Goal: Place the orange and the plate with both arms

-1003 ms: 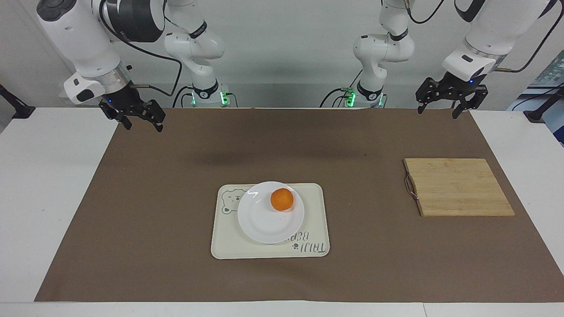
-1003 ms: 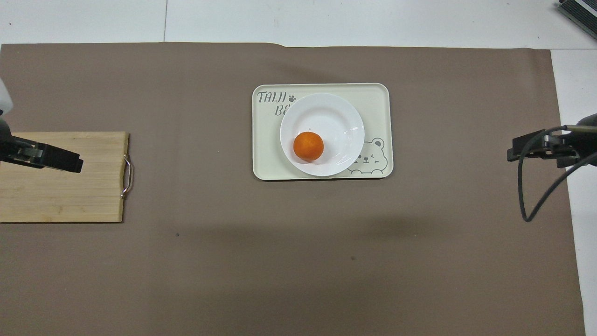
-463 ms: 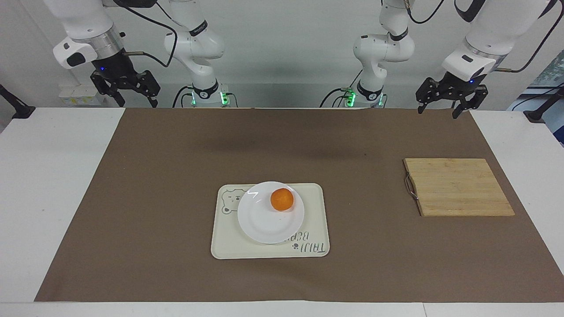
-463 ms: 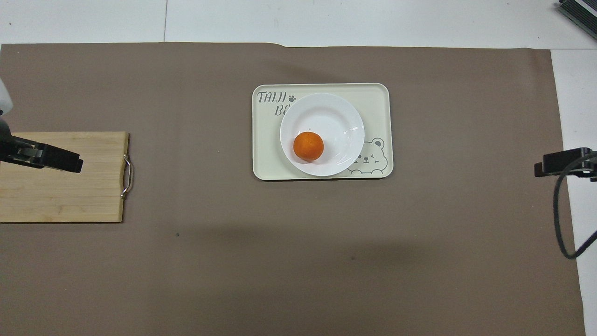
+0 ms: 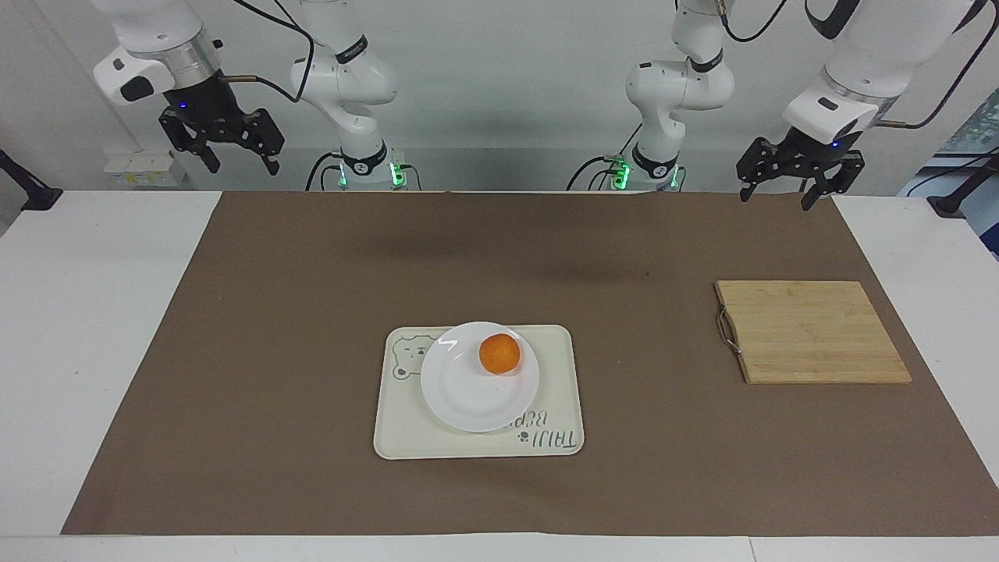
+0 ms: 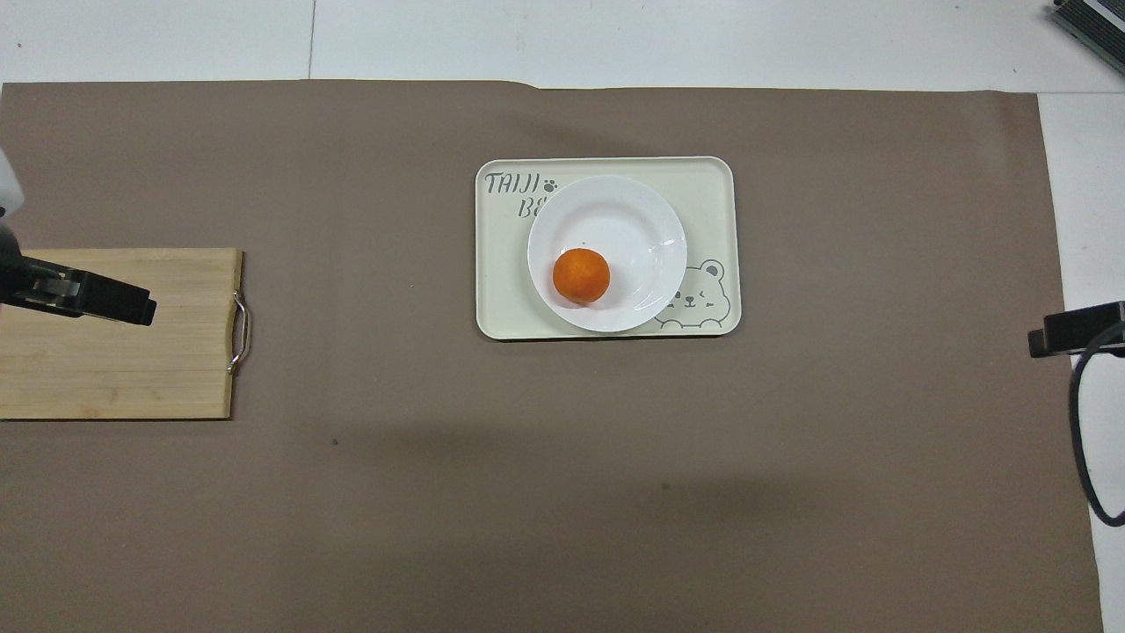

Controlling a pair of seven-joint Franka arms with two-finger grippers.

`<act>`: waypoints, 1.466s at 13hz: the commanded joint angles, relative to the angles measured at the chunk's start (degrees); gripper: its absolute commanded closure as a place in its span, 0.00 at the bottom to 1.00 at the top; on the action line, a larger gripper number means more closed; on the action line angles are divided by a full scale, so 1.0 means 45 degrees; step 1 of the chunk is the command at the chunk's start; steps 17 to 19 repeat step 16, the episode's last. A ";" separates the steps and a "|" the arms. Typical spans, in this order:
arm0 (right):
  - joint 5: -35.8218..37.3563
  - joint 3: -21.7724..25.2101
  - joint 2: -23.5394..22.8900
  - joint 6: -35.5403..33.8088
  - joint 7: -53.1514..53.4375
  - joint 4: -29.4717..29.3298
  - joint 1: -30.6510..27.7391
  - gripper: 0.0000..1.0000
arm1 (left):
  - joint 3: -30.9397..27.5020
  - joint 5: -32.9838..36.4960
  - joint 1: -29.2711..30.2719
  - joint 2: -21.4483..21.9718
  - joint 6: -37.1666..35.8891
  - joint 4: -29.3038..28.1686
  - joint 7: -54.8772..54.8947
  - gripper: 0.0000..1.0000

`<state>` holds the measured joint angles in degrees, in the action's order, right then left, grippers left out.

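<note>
Your left gripper (image 5: pixel 790 190) hangs raised at its own end of the table, fingers spread and pointing down, holding nothing. Your right gripper (image 5: pixel 239 158) hangs higher at its end, tilted slightly, fingers likewise apart and empty. Both arms are bent, wrists angled downward.

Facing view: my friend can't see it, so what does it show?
An orange sits on a white plate on a tray. A wooden board lies toward the left arm's end. The left gripper and right gripper hang open, raised, holding nothing.
</note>
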<state>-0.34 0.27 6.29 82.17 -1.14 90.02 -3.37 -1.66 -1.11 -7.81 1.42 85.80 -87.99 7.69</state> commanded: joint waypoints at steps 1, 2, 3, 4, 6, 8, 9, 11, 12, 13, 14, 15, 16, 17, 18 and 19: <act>0.0349 -0.0041 -0.0011 0.0273 -0.0762 0.0092 -0.0129 0.00 | 0.0017 0.0031 0.0076 0.0251 0.0249 -0.0291 0.0010 0.00; 0.0329 -0.0041 0.0028 0.0372 -0.0685 0.0171 -0.0110 0.00 | 0.0017 0.0031 0.0076 0.0251 0.0230 -0.0291 0.0029 0.00; 0.0174 -0.0061 0.0010 0.0373 -0.0452 0.0172 -0.0109 0.00 | 0.0017 0.0031 0.0076 0.0251 0.0229 -0.0291 0.0030 0.00; 0.0134 -0.0080 0.0029 0.0373 -0.0217 0.0172 -0.0109 0.00 | 0.0017 0.0031 0.0076 0.0251 0.0229 -0.0291 0.0010 0.00; 0.0250 -0.0080 0.0048 0.0431 -0.0293 0.0288 -0.0109 0.00 | 0.0017 0.0031 0.0076 0.0251 0.0229 -0.0291 0.0010 0.00; 0.0426 -0.0061 0.0048 0.0763 -0.0274 0.0406 -0.0071 0.00 | 0.0017 0.0031 0.0076 0.0251 0.0229 -0.0291 0.0010 0.00; 0.0543 -0.0080 0.0048 0.0783 -0.0235 0.0406 -0.0070 0.00 | 0.0017 0.0031 0.0076 0.0251 0.0229 -0.0291 0.0010 0.00; 0.0524 -0.0080 0.0029 0.0687 -0.0196 0.0368 -0.0070 0.00 | 0.0017 0.0031 0.0076 0.0251 0.0229 -0.0310 -0.0009 0.00; 0.0311 -0.0100 0.0029 0.0570 -0.0196 0.0348 -0.0090 0.00 | 0.0017 0.0031 0.0076 0.0251 0.0229 -0.0310 -0.0009 0.00; 0.0309 -0.0080 0.0029 0.0549 -0.0196 0.0328 -0.0071 0.00 | 0.0017 0.0031 0.0076 0.0251 0.0229 -0.0310 0.0010 0.00; 0.0309 -0.0080 0.0029 0.0530 -0.0254 0.0309 -0.0090 0.00 | 0.0017 0.0031 0.0076 0.0270 0.0229 -0.0310 0.0010 0.00; 0.0309 -0.0080 0.0029 0.0607 -0.0293 0.0289 -0.0109 0.00 | 0.0017 0.0031 0.0076 0.0270 0.0229 -0.0310 0.0010 0.00; 0.0309 -0.0100 0.0010 0.0666 -0.0293 0.0251 -0.0071 0.00 | 0.0017 0.0031 0.0076 0.0270 0.0229 -0.0310 0.0010 0.00; 0.0309 -0.0100 0.0010 0.0666 -0.0293 0.0251 -0.0071 0.00 | 0.0017 0.0031 0.0076 0.0270 0.0229 -0.0310 0.0010 0.00; 0.0309 -0.0100 0.0010 0.0666 -0.0293 0.0251 -0.0071 0.00 | 0.0017 0.0031 0.0076 0.0270 0.0229 -0.0310 0.0010 0.00; 0.0309 -0.0100 0.0010 0.0666 -0.0293 0.0251 -0.0071 0.00 | 0.0017 0.0031 0.0076 0.0270 0.0229 -0.0310 0.0010 0.00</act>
